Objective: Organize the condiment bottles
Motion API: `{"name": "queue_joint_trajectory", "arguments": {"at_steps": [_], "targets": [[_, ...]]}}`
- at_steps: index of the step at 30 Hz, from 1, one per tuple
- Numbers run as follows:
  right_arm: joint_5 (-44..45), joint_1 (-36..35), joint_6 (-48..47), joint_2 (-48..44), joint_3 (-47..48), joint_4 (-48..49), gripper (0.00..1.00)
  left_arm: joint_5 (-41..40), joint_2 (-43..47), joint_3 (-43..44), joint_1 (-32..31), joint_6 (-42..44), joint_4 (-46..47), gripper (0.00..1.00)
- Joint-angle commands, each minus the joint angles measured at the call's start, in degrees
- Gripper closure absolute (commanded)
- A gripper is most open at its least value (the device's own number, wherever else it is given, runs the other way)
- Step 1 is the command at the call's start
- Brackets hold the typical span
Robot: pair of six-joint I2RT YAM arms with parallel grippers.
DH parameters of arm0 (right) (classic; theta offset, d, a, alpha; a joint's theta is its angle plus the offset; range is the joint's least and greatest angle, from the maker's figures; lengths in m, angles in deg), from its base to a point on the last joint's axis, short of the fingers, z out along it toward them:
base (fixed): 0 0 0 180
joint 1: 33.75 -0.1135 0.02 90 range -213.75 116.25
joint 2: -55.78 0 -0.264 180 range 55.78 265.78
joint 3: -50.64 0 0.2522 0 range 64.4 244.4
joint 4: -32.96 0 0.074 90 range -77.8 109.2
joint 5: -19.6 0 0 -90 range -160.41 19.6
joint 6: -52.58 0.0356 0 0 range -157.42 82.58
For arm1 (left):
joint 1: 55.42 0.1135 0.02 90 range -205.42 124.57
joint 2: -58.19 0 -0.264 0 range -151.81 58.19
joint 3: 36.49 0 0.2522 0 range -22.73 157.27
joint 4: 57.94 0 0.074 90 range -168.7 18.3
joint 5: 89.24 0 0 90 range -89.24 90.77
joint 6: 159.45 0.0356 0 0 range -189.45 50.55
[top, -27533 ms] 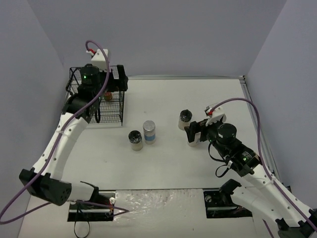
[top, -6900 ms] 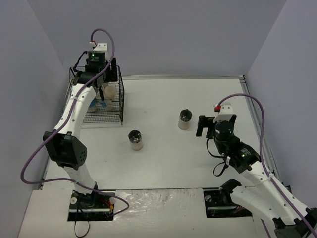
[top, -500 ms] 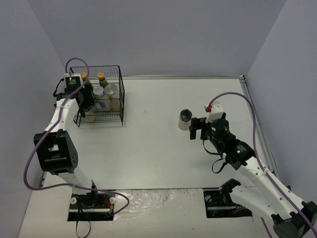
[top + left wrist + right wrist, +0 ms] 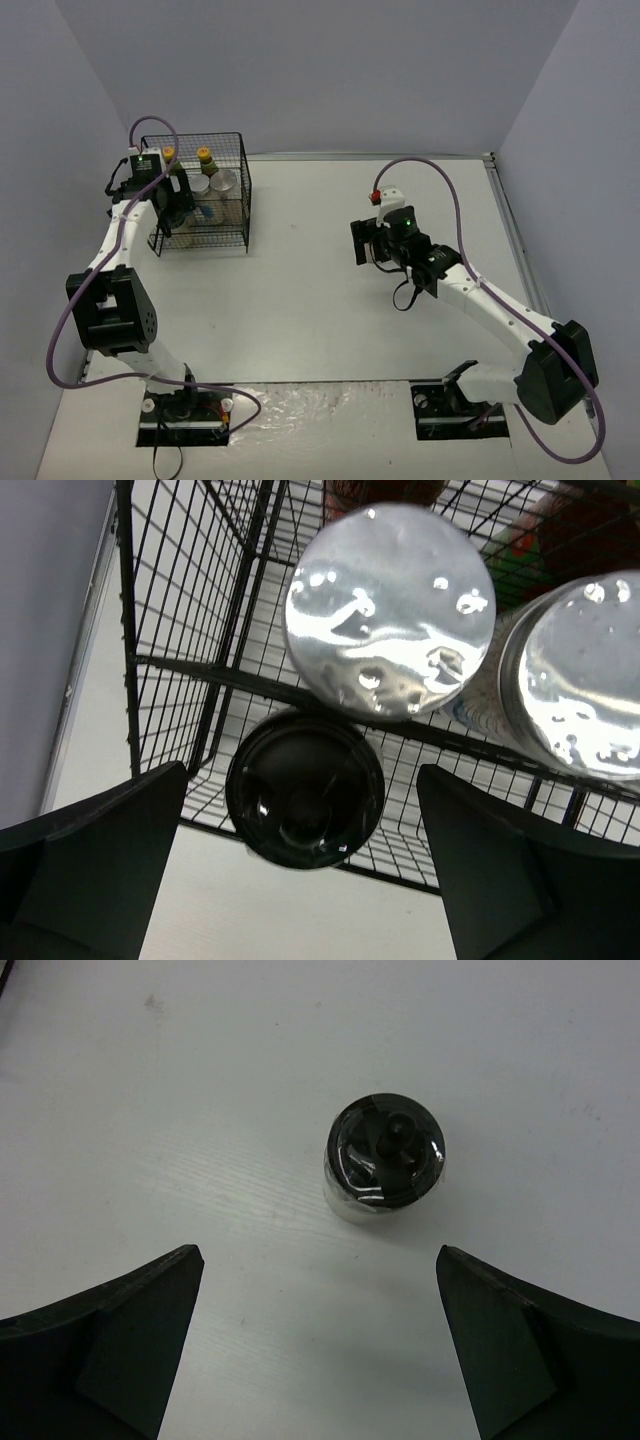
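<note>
The black wire rack (image 4: 240,205) holds two sauce bottles with yellow caps (image 4: 204,155) and two silver-lidded jars (image 4: 224,180). In the left wrist view the silver lids (image 4: 390,610) sit beyond a black-lidded jar (image 4: 305,788) at the rack's near corner. My left gripper (image 4: 300,770) is open, with a finger on each side of that jar and touching neither; it also shows in the top view (image 4: 178,205). My right gripper (image 4: 318,1250) is open above the table, just short of a lone black-lidded jar (image 4: 385,1155). In the top view the right gripper (image 4: 362,243) hides this jar.
The rack's top rim wire (image 4: 200,670) crosses close to the left fingers. Grey walls stand behind and beside the white table (image 4: 300,300). The table's metal edge strip (image 4: 505,215) runs along the right side.
My right gripper has swung left and forward and now covers the lone jar in the top view. The left arm has moved down and to the left. The jars seen mid-table much earlier are gone from there.
</note>
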Motion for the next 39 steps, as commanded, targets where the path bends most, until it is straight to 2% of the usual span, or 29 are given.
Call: {"name": "queue_joint_trajectory", "arguments": {"at_steps": [1, 6, 10, 13, 16, 20, 21, 23, 25, 34, 39], "targets": [[5.0, 2.0, -0.7, 6.2, 4.0, 7.0, 0.0, -2.0, 6.7, 5.6, 0.3, -0.6, -4.4, 0.03], [4.7, 3.7, -0.1, 12.9, 5.6, 10.1, 0.0, -1.3, 12.3, 4.6, 0.2, -2.2, -10.5, 0.03], [2.9, 4.2, -1.2, 16.6, 6.0, 13.2, 0.01, 3.2, 20.5, -2.1, -0.4, -2.5, -10.4, 0.03], [2.4, 4.2, -1.8, 18.3, 6.5, 14.7, 0.1, 7.9, 29.0, -8.7, -2.1, -2.9, -8.1, 0.03], [1.3, 4.2, -2.8, 19.9, 6.6, 16.1, 0.26, 9.0, 35.3, -17.2, -8.0, -1.6, -5.2, 0.03], [-2.6, 3.7, -4.2, 20.6, 6.1, 17.8, 0.61, 8.1, 41.5, -24.3, -14.0, 0.4, -2.6, 0.03], [-3.7, 3.4, -4.3, 20.6, 5.9, 18.3, 0.68, 7.7, 42.2, -25.4, -14.5, 0.6, -2.4, 0.03], [-5.1, 1.7, -5.0, 20.7, 5.9, 19.9, 0.78, 6.9, 43.8, -27.4, -15.1, 0.6, -1.9, 0.03], [-6.2, -2.3, -5.9, 21.3, 6.3, 20.9, 0.84, 6.7, 45.6, -29.6, -15.1, 0.0, -0.6, 0.03], [-12.2, -12.8, -6.4, 27.7, 14.0, 23.2, 0.86, 3.7, 47.8, -30.9, -15.0, -0.4, -1.0, 0.03], [-12.5, -16.1, -8.0, 31.6, 18.0, 21.9, 0.82, 4.6, 47.3, -31.0, -15.1, -0.4, -0.9, 0.03]]}}
